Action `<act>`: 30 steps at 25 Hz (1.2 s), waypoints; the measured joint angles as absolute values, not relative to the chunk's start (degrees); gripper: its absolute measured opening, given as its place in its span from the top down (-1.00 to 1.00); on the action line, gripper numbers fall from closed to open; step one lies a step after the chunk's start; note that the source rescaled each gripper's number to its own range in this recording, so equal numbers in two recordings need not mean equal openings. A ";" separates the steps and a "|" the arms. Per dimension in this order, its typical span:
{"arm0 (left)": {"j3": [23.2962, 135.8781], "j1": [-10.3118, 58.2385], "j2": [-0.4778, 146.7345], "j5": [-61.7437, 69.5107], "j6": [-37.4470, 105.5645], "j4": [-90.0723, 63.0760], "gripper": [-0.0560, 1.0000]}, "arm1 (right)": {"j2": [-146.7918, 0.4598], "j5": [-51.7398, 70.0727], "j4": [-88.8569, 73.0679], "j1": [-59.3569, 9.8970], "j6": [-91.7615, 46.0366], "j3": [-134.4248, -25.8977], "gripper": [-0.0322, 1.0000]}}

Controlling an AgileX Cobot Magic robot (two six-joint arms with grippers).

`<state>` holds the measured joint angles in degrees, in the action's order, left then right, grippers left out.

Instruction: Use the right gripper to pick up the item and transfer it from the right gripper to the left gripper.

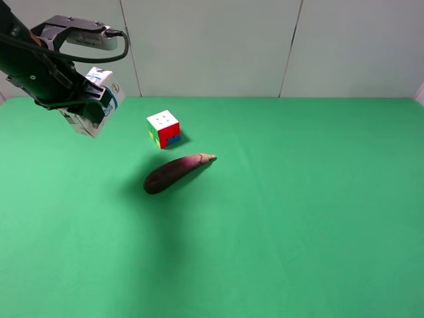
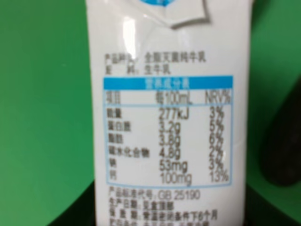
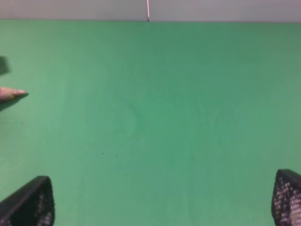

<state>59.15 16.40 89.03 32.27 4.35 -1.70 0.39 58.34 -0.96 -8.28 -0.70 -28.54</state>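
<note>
White card with blue print fills my left wrist view: the carton (image 2: 169,117) sits clamped in my left end effector (image 1: 91,105), raised off the table (image 1: 298,218) at the far left, its long axis tilted a little from upright with the folded top uppermost. My right end effector (image 3: 159,202) stands wide and holds nothing. It is out of the high camera's view, and its own wrist view shows bare green cloth plus the pale tip of the eggplant (image 3: 11,93) at one edge. So the carton lies well to the left of my right end effector, in the other arm's grasp, and I judge that no handover has taken place. The puzzle cube (image 1: 163,128) and eggplant rest on the table, right of the carton and apart from it.
</note>
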 joint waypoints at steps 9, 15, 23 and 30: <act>43.33 16.40 87.75 17.90 -4.60 2.59 0.89 | 0.39 58.34 -0.96 -8.28 -0.63 -28.54 -1.00; 36.83 16.40 87.75 8.67 -7.65 2.66 0.89 | 0.39 58.36 -1.13 -8.28 -0.57 -28.54 -1.00; 35.30 16.40 93.70 2.30 -7.87 2.71 0.89 | 0.39 58.36 -1.13 -8.28 -0.53 -28.54 -1.00; 35.24 16.40 94.93 2.36 -8.21 2.71 0.89 | 0.39 58.36 -1.13 -8.28 -0.53 -28.54 -1.00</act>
